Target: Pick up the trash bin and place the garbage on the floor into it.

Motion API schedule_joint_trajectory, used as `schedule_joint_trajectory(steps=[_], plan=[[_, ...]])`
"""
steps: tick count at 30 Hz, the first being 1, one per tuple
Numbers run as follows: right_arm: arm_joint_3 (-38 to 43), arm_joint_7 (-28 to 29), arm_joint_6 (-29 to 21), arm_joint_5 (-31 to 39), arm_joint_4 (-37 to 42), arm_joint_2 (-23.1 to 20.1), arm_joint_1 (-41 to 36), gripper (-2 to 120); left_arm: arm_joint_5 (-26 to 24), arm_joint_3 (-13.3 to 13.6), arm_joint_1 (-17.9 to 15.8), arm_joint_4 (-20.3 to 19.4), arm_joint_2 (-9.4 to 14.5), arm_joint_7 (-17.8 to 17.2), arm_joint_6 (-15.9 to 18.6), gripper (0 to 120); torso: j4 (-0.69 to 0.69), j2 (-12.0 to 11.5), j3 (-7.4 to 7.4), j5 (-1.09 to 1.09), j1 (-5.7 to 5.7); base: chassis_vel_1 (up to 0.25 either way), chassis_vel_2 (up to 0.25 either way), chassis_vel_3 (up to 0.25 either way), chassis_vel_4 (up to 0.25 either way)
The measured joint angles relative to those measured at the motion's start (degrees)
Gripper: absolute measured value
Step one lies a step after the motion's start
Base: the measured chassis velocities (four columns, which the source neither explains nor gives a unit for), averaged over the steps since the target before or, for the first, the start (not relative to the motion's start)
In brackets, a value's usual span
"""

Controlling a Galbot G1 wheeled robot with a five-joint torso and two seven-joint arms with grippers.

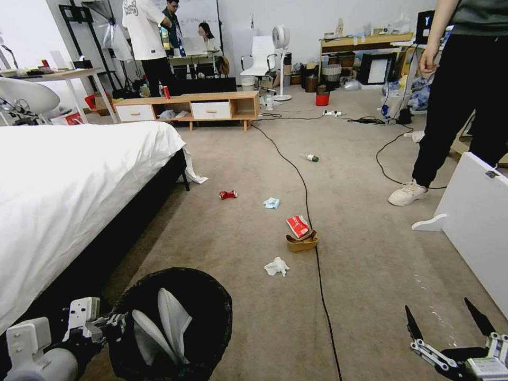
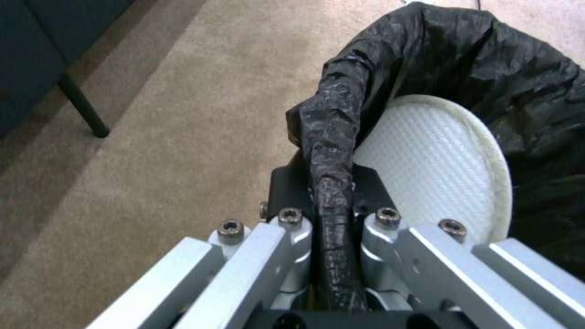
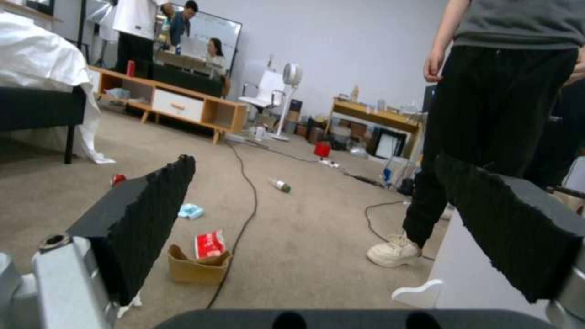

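Note:
The black trash bin (image 1: 225, 312) with its liner is at the lower left of the head view, with white pieces inside. My left gripper (image 1: 117, 319) is shut on its left rim; the left wrist view shows the jaws of the left gripper (image 2: 332, 217) pinching the liner-wrapped rim of the trash bin (image 2: 487, 64). Garbage lies on the floor ahead: a crushed red can (image 1: 228, 194), a pale-blue tissue (image 1: 271, 202), a red-white packet (image 1: 298, 226) in a brown paper bag (image 1: 302, 243), a white tissue (image 1: 277, 266) and a bottle (image 1: 310, 157). My right gripper (image 1: 447, 320) (image 3: 314, 160) hangs open at the lower right.
A white bed (image 1: 63, 185) fills the left side. A black cable (image 1: 307, 201) runs down the carpet past the bag. A person's legs (image 1: 450, 116) and a white panel (image 1: 476, 211) stand at the right. A low wooden cabinet (image 1: 233, 106) is at the back.

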Motion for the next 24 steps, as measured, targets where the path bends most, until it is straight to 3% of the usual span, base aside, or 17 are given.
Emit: schedule_joint_trajectory(steps=[8, 15, 16, 17, 18, 20, 23, 24], plan=[[0.36, -0.17, -0.02, 0.29, 0.42, 0.0, -0.36, 100, 0.12, 0.19, 0.03, -0.18, -0.17, 0.01, 0.0, 4, 0.02, 0.0, 0.0, 0.02, 0.0, -0.103, -0.06, 0.031, 0.118], [0.41, -0.37, 0.01, 0.36, 0.65, 0.0, -0.45, 100, 0.19, 0.3, 0.05, -0.37, -0.22, 0.02, 0.0, 4, 0.02, 0.0, 0.0, -0.02, 0.0, -0.196, -0.206, 0.211, 0.206], [0.44, -0.43, 0.01, 0.42, 0.65, 0.02, -0.48, 100, 0.25, 0.34, 0.03, -0.35, -0.22, -0.01, 0.02, 4, 0.04, -0.02, -0.03, -0.39, -0.01, -0.214, -0.183, 0.242, 0.255], [0.6, -0.48, 0.06, 0.56, 0.78, -0.01, -0.5, 100, 0.2, 0.41, -0.04, -0.38, -0.11, 0.04, 0.02, 4, -0.04, -0.03, -0.05, -0.4, -0.02, -0.228, -0.183, 0.205, 0.226], [0.6, -0.48, 0.06, 0.56, 0.78, -0.01, -0.5, 100, 0.2, 0.41, -0.04, -0.38, -0.11, 0.04, 0.02, 4, -0.04, -0.03, -0.05, -0.4, -0.02, -0.228, -0.183, 0.205, 0.226], [0.69, -0.47, 0.08, 0.57, 0.76, -0.01, -0.5, 100, 0.34, 0.49, -0.09, -0.4, -0.12, 0.06, 0.01, 4, -0.04, -0.03, -0.05, -0.18, -0.02, -0.158, -0.18, 0.168, 0.196], [0.76, -0.46, 0.26, 0.4, 0.73, -0.01, -0.49, 100, 0.63, 0.68, -0.09, -0.15, -0.28, 0.08, 0.02, 4, -0.05, -0.03, -0.04, -0.23, -0.02, -0.196, -0.165, 0.137, 0.137], [0.74, -0.47, 0.37, 0.18, 0.6, -0.01, -0.47, 100, 0.76, 0.73, -0.04, -0.14, -0.41, 0.11, 0.02, 4, -0.03, -0.02, -0.03, -0.05, -0.02, -0.141, -0.083, 0.103, 0.085]])
